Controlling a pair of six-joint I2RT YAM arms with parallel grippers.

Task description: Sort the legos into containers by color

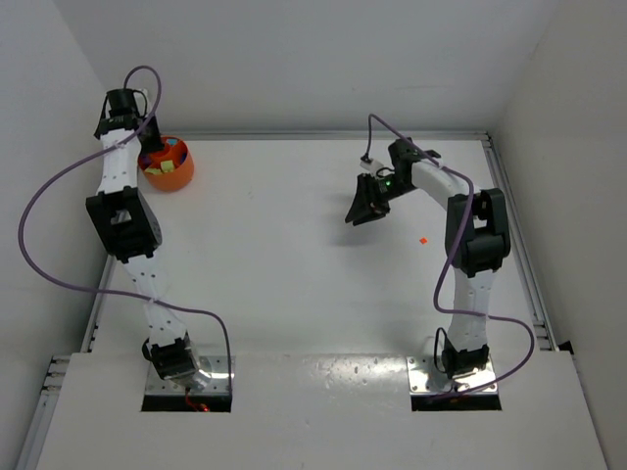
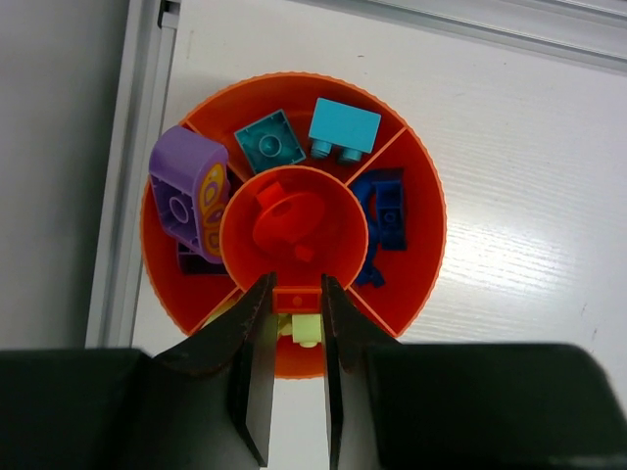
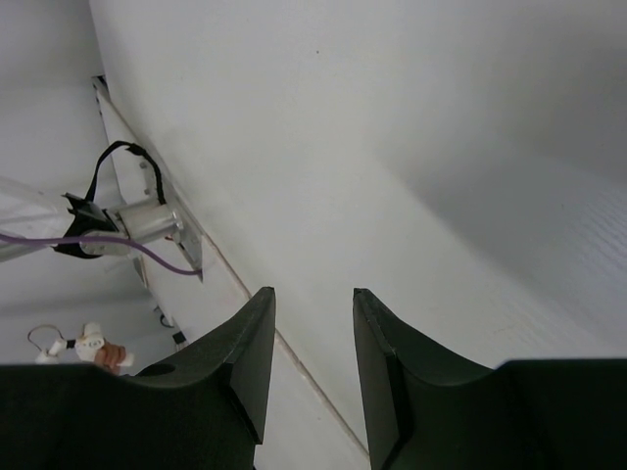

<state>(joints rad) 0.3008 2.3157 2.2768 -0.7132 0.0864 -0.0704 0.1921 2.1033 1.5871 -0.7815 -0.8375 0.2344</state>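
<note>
Item 1, bowl (image 2: pixel 423 166): round, orange, ribbed rim, divided into a central round cup and a ring of wedge compartments. It stands on the white worktop (image 1: pixel 294 255) at its 10 o'clock corner in the top view, just beside the metal edge rail (image 2: pixel 127 196). Item 2, legos in the bowl, placed by clock face around the cup in the left wrist view: purple piece (image 2: pixel 176 201) with a yellow-and-orange patterned face, 9 o'clock, lying over a darker brick that is mostly hidden; teal brick (image 2: pixel 271 145), 11 o'clock, hollow underside up; light blue brick (image 2: pixel 345 127), 1 o'clock, on its side with studs toward the cup, in the same wedge as the teal one; dark blue bricks (image 2: pixel 389 217), 3 o'clock; yellow-green brick (image 2: pixel 306 329), 6 o'clock, partly hidden; red pieces (image 2: pixel 286 217) in the central cup. Item 3, left fingers (image 2: pixel 250 362): directly above the bowl's 6 o'clock side, set narrowly and closed on a small orange brick (image 2: pixel 297 300) that fills the gap between the tips. Item 4, right fingers (image 3: pixel 250 362): parted, nothing between them, held above bare worktop. In the top view they sit toward 1 o'clock of the worktop's centre, well apart from the bowl. Item 5, loose orange-red brick (image 1: pixel 423 240): alone on the worktop, near the right fingers at their 4 o'clock. Item 6, purple cable (image 1: pixel 39 196): one loops along each arm.
</note>
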